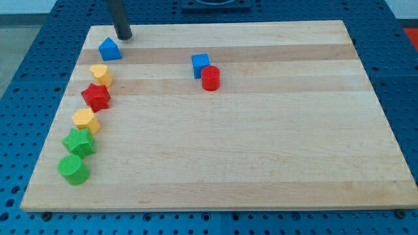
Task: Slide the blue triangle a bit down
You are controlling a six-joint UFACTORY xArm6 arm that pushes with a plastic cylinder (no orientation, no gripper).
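The blue triangle [110,49] lies near the top left corner of the wooden board [261,143]. My tip [123,36] rests on the board just above and slightly right of the blue triangle, a small gap apart from it. The rod rises out of the view's top.
Below the blue triangle a column runs down the left edge: a yellow heart [101,75], a red star [96,96], a yellow hexagon [85,121], a green star [79,141], a green cylinder [72,169]. A blue cube [200,64] touches a red cylinder [210,78] at top centre.
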